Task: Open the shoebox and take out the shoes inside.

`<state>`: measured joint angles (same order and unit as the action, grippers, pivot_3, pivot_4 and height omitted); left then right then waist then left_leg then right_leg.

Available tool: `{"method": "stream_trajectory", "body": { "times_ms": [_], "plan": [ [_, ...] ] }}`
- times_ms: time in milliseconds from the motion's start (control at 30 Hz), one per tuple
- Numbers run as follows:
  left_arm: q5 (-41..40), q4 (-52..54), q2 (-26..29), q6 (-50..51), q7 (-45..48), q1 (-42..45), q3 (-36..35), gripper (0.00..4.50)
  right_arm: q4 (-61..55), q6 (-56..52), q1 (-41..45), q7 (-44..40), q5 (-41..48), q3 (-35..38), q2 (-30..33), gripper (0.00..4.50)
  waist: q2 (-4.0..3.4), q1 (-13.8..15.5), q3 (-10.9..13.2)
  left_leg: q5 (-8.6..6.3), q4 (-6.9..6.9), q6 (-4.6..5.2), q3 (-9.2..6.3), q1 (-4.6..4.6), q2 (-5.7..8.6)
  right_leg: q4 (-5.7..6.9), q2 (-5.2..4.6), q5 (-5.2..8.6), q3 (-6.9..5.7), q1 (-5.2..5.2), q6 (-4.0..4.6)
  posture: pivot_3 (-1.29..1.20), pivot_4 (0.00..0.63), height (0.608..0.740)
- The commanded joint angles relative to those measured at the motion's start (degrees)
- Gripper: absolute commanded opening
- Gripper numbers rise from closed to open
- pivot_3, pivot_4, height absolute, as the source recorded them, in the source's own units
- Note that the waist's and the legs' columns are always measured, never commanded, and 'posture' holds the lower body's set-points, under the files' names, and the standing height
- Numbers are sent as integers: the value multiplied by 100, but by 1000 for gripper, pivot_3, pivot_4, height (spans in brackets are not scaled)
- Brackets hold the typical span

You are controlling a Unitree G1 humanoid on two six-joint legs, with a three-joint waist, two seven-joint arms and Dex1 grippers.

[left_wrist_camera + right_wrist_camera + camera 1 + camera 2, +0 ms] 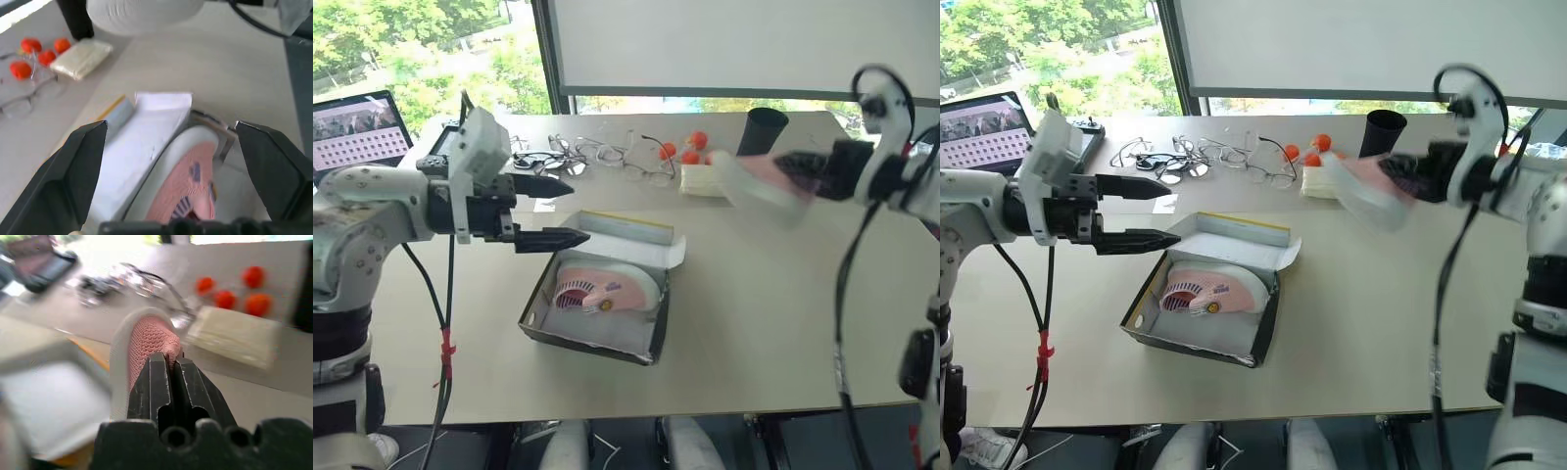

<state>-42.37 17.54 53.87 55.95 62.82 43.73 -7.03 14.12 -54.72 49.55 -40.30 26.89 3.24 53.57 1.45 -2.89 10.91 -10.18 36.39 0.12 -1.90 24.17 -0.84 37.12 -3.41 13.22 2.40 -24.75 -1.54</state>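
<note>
The right gripper is carrying one pink shoe clamped between its fingers and should be setting it on bare table clear of the glasses — while the left gripper, fingers apart, is hovering over the open shoebox holding the other shoe, a window behind.

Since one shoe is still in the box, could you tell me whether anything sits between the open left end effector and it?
Nothing visible does. The left end effector hovers open above the shoebox, whose lid is out of the way, and the remaining shoe lies exposed on white paper.
</note>
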Motion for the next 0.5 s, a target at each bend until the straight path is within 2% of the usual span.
{"method": "stream_trajectory", "body": {
  "times_ms": [33,67,133,200,267,333,400,500],
  "plan": [
    [-132,16,104,12,33,101,-78,4500,462,1711,-218,34,-1375,-835,191,85,-2,-66,1,0,-1,0,5,-3,-1,3,1,0,6,0,0,0,150,740],
    [-125,7,115,-11,42,105,-52,4500,693,2157,-297,141,-1741,-1056,157,85,-2,-116,1,0,-1,0,8,-4,-2,5,3,0,12,-4,0,0,150,740],
    [-111,-12,107,-42,46,106,-18,4500,1052,2504,-329,206,-1927,-1099,-69,85,-3,-150,2,0,-2,0,16,-11,-5,8,6,0,22,-4,1,0,150,740],
    [-65,5,152,-75,62,53,13,4500,668,2256,-458,-175,-1656,-992,-196,761,-3,-189,1,0,-4,0,25,-14,-8,10,10,-4,33,-7,5,0,150,740],
    [-57,43,202,-82,67,1,12,4500,294,1958,-533,-469,-1400,-815,-252,1191,-3,-212,1,0,-4,0,25,-14,-9,11,11,-15,34,-6,22,0,150,740],
    [-84,57,343,-56,111,-100,-84,4500,-278,1548,-427,-962,-1077,-601,76,1899,-4,-216,2,0,-4,0,25,-14,-8,12,10,-20,35,-7,29,0,150,740],
    [-48,42,491,-72,144,-212,-126,4500,-787,1248,-40,-1288,-1031,-624,391,2582,-14,-187,8,0,-4,0,24,-11,-8,12,10,-20,34,-8,29,0,150,740],
    [-103,41,662,-95,223,-388,-176,4500,-1513,542,797,-1645,-527,-649,295,3677,-15,-164,9,0,-3,0,26,2,-7,13,7,-18,35,-28,26,0,150,740]
  ]
}}
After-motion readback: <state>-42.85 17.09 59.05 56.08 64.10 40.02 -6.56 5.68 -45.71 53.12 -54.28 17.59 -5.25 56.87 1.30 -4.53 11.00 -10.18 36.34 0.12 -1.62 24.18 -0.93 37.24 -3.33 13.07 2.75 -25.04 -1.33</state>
